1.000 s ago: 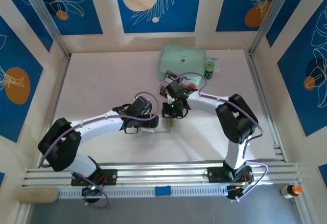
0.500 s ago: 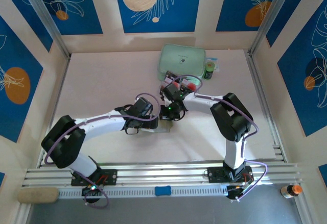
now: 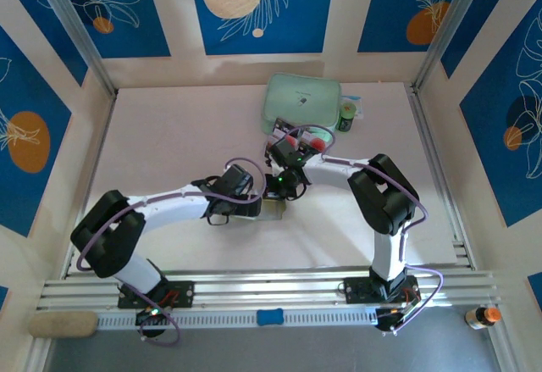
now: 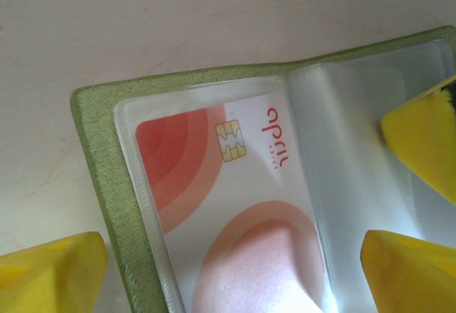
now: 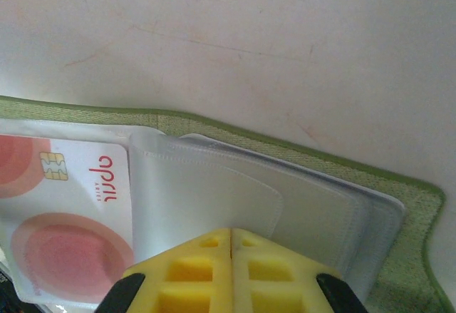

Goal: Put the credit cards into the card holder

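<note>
**Open card holder, one card lodged, both grippers over it**

- Right gripper (image 5: 231, 236): jaws pressed tight together, with nothing seen between them. The tips sit over the clear pocket leaves of the holder's right half. I cannot tell whether they bear down on the leaves or only hover.
- Left gripper (image 4: 228, 267): spread wide and empty, with one finger to either side of the holder's left half.
- Credit card (image 4: 214, 206): lies under the clear sleeve of the left half, chip uppermost.
- Card holder (image 5: 399, 256): olive, lying open and flat on the table (image 5: 285, 42), between the two arms.
- Hazards, as I judge them:
  - If the shut tips drag as they lift, the loose leaves could snag and the holder could skid.
  - If the cover swings shut, it would hide the free pockets.
  - The left fingers could catch the cover edge if they close.
</note>
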Tool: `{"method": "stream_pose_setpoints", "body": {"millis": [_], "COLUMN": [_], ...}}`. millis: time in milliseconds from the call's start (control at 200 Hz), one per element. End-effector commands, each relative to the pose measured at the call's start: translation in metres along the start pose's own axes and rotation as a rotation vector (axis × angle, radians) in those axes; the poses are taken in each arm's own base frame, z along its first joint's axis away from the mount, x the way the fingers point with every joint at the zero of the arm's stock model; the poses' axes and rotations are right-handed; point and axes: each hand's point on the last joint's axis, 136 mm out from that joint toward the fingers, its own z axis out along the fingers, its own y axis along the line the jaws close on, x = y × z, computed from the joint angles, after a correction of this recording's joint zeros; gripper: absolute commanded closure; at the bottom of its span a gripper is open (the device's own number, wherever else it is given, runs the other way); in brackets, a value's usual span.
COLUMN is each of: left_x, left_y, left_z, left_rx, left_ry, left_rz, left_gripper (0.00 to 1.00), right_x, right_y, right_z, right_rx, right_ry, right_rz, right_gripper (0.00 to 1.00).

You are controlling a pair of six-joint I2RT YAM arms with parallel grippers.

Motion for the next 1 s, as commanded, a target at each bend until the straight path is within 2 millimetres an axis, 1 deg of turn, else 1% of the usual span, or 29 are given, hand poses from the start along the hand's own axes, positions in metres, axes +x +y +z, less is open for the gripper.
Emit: {"method": "stream_pose_setpoints", "body": {"millis": [0, 145, 315, 460, 680, 810, 995], "left_x": [0.007, 0.005, -0.009, -0.013, -0.002, 0.004, 0.011], "left_y": [0.004, 0.003, -0.010, -0.017, -0.016, -0.009, -0.004], "left_z": [0.005, 0.001, -0.012, -0.012, 0.001, 0.007, 0.011], "left_rx": [-0.022, -0.012, 0.063, 0.102, 0.090, 0.059, 0.050], "left_ry": [0.010, -0.001, -0.074, -0.087, -0.043, -0.023, -0.011], "left_rz": [0.020, 0.016, 0.009, 0.009, 0.022, 0.026, 0.017], "left_gripper": [0.09, 0.10, 0.08, 0.08, 0.08, 0.09, 0.13], "right_x": [0.008, 0.009, 0.009, 0.009, 0.009, 0.008, 0.003], "right_y": [0.002, 0.001, 0.002, 0.003, 0.003, 0.004, 0.007], "right_z": [0.007, 0.007, 0.006, 0.006, 0.007, 0.005, -0.004], "right_rx": [-0.017, -0.021, -0.026, -0.031, -0.031, -0.037, -0.051], "right_ry": [0.036, 0.037, 0.034, 0.034, 0.035, 0.033, 0.014], "right_rz": [0.016, 0.021, 0.022, 0.022, 0.027, 0.027, 0.028], "right_gripper": [1.00, 1.00, 1.00, 1.00, 1.00, 1.00, 1.00]}}
